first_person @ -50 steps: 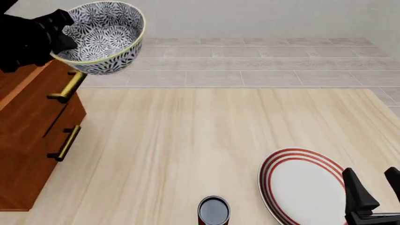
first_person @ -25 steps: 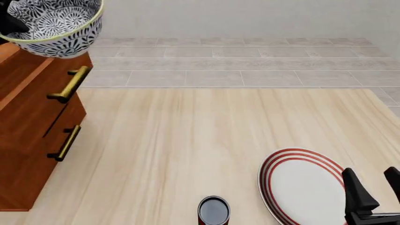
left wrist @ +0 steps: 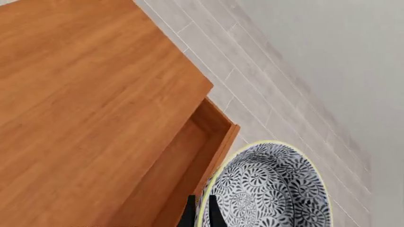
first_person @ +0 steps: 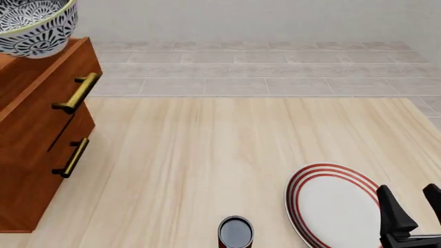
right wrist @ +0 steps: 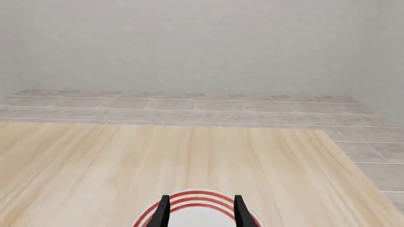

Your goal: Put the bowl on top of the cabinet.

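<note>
Two arms share this table, and only one has work in hand. Biggest thing in sight is the cabinet [first_person: 41, 134], a heavy-looking reddish-brown block with brass bar handles, standing at the left edge of the table [first_person: 206, 165]; its flat top [left wrist: 82, 94] looks broad and steady, and one drawer seems to stand a little way out just below it. Next in size is the plate [first_person: 334, 204] with red rings, lying flat near the right front corner, well apart from the cabinet.

Then the bowl [first_person: 33, 26]: small, deep, blue-grey flowers all over, pale rim. It hangs in the air over the open drawer, toward the cabinet's far end. The left gripper [left wrist: 200, 215] pinches its rim [left wrist: 208, 189], one finger inside the wall and one outside. I'd judge it stiff, glazed and slick, light enough for a rim pinch but breakable if dropped, so the wall just under the rim is the sensible place to hold it.

The right gripper [first_person: 413, 212] hangs over the plate's edge, jaws spread and holding nothing. Smallest is the dark red can [first_person: 236, 232] at the front edge.
</note>
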Controlling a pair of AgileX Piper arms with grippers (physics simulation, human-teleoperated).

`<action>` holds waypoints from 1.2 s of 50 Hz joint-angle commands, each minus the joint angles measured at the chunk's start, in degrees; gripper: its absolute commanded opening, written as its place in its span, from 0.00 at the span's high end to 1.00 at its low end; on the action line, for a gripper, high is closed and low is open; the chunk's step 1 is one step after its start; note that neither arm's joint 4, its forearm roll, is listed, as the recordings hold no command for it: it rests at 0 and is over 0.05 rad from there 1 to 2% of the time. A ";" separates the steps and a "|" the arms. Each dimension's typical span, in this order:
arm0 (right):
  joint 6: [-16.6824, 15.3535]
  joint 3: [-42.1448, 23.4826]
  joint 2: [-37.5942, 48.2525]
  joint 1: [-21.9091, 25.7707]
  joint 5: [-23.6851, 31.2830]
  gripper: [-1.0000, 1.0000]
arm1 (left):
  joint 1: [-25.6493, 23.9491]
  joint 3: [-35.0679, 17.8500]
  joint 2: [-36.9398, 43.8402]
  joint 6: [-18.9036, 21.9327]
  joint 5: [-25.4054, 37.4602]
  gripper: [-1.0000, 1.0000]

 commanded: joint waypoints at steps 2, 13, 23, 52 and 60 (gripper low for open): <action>0.04 0.01 -0.05 0.03 0.04 0.00 | 3.07 -1.01 -0.33 -1.99 1.35 1.00; 0.07 -0.06 -0.46 0.04 0.46 0.00 | 5.11 -0.09 -0.53 -3.83 1.60 1.00; 0.08 -0.07 -0.45 0.08 0.48 0.00 | 8.09 -1.73 0.51 -3.12 2.13 1.00; 0.22 0.03 -0.20 0.14 0.18 0.00 | 18.59 -8.15 3.23 2.73 3.66 1.00; 0.13 0.02 -0.32 0.19 0.26 0.00 | 20.97 -6.69 3.07 2.03 3.07 1.00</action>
